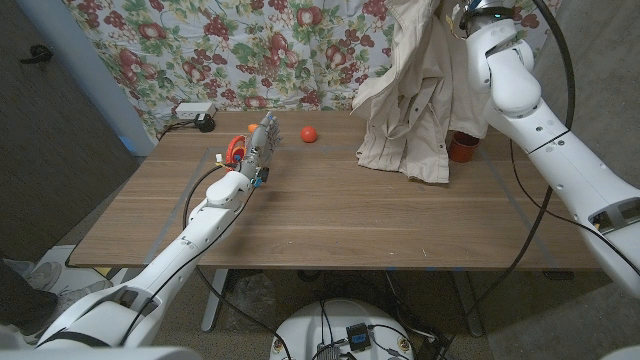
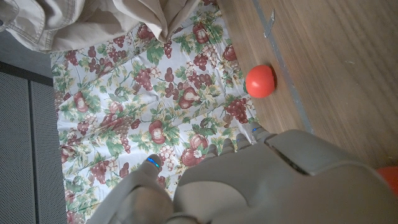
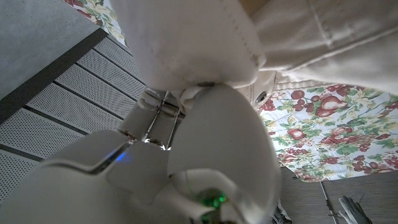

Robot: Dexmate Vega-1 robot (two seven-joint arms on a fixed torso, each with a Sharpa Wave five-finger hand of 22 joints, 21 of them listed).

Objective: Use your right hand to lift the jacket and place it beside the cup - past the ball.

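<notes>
A beige jacket (image 1: pixel 415 95) hangs from my right hand (image 3: pixel 205 155), which grips its upper fabric (image 3: pixel 186 43) high over the table's far right. The jacket's lower hem touches the wood (image 1: pixel 405 165). Right behind that hem stands a red cup (image 1: pixel 462 148), partly hidden by the cloth. An orange-red ball (image 1: pixel 309 133) lies on the table to the left of the jacket, and it also shows in the left wrist view (image 2: pixel 260 81). My left hand (image 1: pixel 255 152) hovers above the table at the far left, fingers up and apart, holding nothing.
A floral curtain (image 1: pixel 250 50) hangs behind the table. A white power strip (image 1: pixel 190 112) lies at the back left corner. A small orange thing (image 1: pixel 235 150) sits beside my left hand, another (image 1: pixel 252 127) just behind it. The wooden table (image 1: pixel 330 220) stretches toward me.
</notes>
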